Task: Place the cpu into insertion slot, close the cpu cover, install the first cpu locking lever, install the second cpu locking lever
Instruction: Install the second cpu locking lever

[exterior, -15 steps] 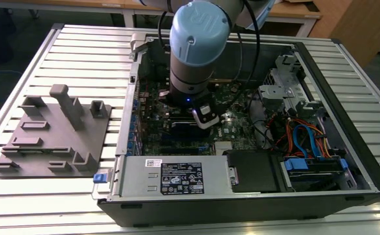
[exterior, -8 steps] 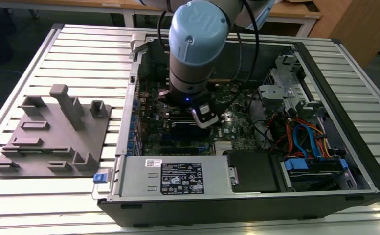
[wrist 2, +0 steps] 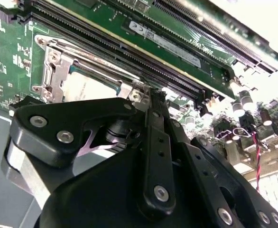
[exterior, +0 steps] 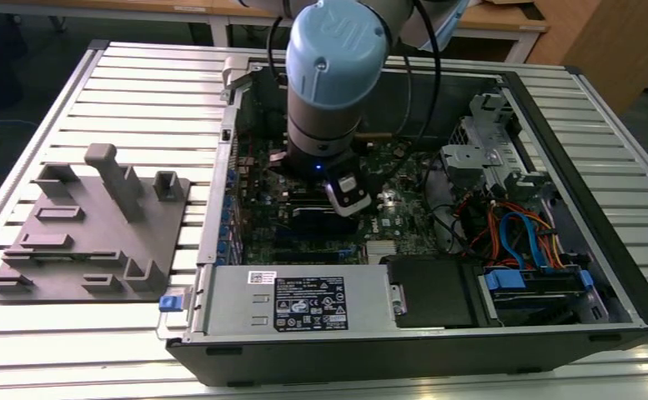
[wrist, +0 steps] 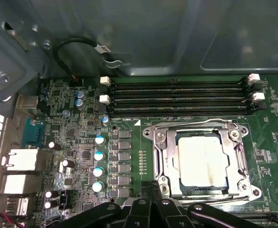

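Note:
The cpu [wrist: 200, 159] lies flat in the insertion slot [wrist: 200, 192], its silver-grey top showing through the cut-out. The cpu cover [wrist: 163, 159] is folded down over it as a metal frame. A thin wire locking lever [wrist: 196, 124] runs along the socket's edge next to the memory slots. My gripper [wrist: 151, 190] is shut, its black fingertips together at the socket's corner, close to the frame. In the second wrist view the gripper [wrist 2: 146, 92] meets that same corner beside the cpu [wrist 2: 87, 88]. The exterior view has the gripper [exterior: 346, 200] low inside the open computer case.
Long black memory slots [wrist: 177, 95] border the socket. Capacitors [wrist: 98, 156], rear ports [wrist: 20, 161] and a black cable [wrist: 77, 47] stand nearby. Outside the case sits a grey fixture plate [exterior: 90, 225]. The power supply [exterior: 290, 304] and a cabled drive cage [exterior: 524, 242] crowd the case.

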Controlling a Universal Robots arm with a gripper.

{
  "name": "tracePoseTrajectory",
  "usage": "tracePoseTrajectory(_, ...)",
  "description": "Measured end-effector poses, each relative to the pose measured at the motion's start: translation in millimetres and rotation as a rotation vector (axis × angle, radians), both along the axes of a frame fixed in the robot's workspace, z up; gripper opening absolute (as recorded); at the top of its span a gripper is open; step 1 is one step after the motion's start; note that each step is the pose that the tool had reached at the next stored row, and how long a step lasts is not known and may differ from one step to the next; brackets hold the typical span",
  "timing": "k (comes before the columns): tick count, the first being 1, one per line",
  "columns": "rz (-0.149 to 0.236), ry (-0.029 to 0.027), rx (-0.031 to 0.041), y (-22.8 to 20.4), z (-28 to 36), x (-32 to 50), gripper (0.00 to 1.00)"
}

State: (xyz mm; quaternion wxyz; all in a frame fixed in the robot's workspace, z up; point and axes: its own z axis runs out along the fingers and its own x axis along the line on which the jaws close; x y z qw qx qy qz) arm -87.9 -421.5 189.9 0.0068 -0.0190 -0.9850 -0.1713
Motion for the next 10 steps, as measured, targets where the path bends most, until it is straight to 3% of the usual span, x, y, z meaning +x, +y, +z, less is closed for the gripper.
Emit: tracePoseTrajectory(10, 0.000, 0.0000, -0.0003, 0.7, 15.3, -0.7, 0.11)
